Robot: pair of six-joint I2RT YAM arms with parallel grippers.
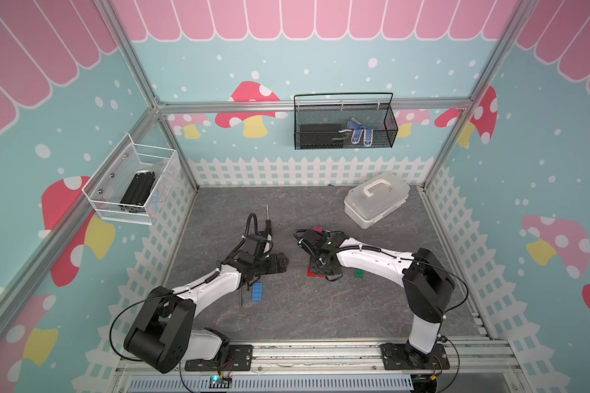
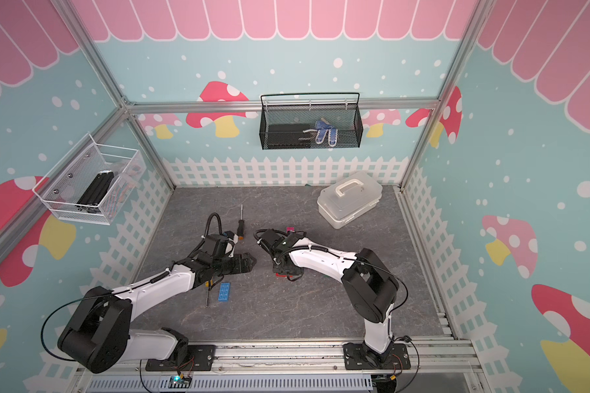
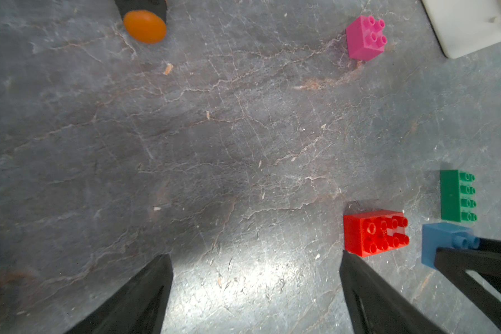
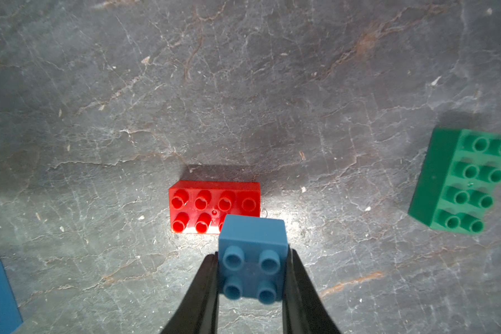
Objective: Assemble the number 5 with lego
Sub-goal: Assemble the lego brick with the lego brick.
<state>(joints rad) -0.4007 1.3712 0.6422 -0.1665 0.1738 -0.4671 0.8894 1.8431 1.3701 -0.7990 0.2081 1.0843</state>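
Along the surface's edges you have walls on three sides and the arms' rail across the front. Bare grey runs between the two arms toward that rail, and along the back left.

Count:
- Bricks, five, all single: red brick, green brick, long blue brick, short blue brick, pink brick.
- Screwdrivers, two: back screwdriver behind the left arm; front screwdriver mostly hidden under that arm, just beside the long blue brick.
- White box, one, back right.
- Wall baskets, two: white basket, black basket.

Right claw: clamped on the short blue brick, studs up, held at one end of the red brick; you cannot tell whether the two touch. The green brick lies near, beyond that end.

Left claw: fingers spread wide with nothing between them, one fingertip just beside the red brick.
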